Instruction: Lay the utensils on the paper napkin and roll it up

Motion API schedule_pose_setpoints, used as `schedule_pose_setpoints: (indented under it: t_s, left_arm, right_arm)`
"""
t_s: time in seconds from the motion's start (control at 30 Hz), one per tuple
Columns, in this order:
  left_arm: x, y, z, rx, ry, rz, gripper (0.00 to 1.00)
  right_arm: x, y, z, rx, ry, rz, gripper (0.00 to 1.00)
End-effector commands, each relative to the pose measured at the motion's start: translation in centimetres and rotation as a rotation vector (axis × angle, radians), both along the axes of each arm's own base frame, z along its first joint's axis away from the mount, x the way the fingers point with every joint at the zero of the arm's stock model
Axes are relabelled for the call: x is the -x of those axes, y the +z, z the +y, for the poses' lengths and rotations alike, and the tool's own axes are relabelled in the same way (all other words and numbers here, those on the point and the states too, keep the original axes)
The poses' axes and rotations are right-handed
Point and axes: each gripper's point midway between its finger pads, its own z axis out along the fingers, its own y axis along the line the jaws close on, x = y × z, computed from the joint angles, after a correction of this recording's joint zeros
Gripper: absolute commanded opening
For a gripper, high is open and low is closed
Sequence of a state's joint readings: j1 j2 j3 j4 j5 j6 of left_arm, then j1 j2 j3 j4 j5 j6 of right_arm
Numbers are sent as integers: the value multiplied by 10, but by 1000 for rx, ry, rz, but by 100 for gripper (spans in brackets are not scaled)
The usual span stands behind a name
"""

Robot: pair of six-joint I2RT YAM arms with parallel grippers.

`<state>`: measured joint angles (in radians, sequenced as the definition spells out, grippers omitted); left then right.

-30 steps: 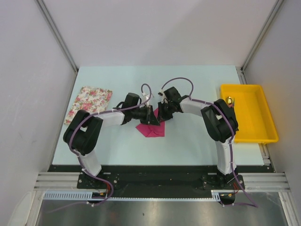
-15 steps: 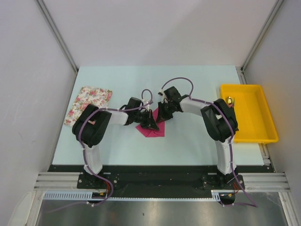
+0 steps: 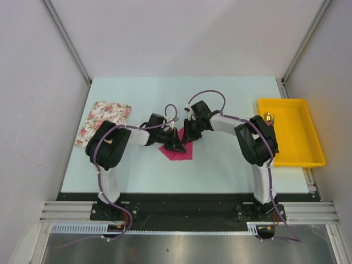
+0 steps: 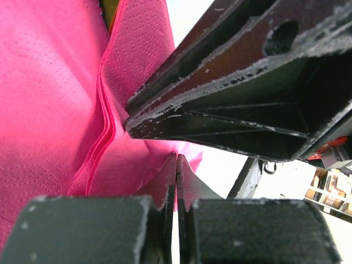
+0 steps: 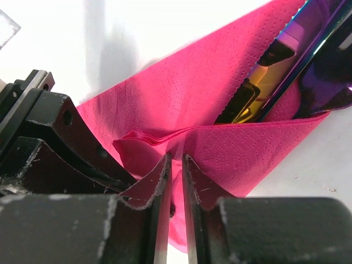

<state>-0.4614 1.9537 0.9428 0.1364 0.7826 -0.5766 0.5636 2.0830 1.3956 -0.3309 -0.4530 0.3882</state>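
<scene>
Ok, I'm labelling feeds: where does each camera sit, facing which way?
Top external: above, behind the bases, looking down at the table; both arms show.
Left wrist: on the left arm, facing along its shut jaws into the paper napkin.
Right wrist: on the right arm, facing along its jaws at napkin and utensils.
Shared: each wrist view shows the other's jaws.
</scene>
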Motion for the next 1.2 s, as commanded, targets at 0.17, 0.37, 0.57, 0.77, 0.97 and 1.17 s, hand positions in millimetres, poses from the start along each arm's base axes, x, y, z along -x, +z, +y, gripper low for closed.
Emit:
schedule_pose_setpoints:
  t_s: [0.17,0.37,0.57,0.77,0.97,1.17]
  left_arm:
    - [-14,-31,21,-128,78,-25,0]
    - [-16,-29,20,-125,79,-28,0]
    - [-18,-28,20,-123,82,-28,0]
    - [-19,-25,19,-117,75,-40,1]
    - [-21,-9,19,-87,63,-75,4]
    - [-20,31,11,-6,24,-152,12]
  right_arm:
    - [0,41,2,-36,2,-52,19]
    - [3,25,2,-10,6,-28,19]
    - [8,-2,-4,59,22,-8,18]
    - [11,-32,-14,118,32,9,16]
    - [13,-44,-22,157,30,13,12]
    - [14,-46,-25,158,36,18,10]
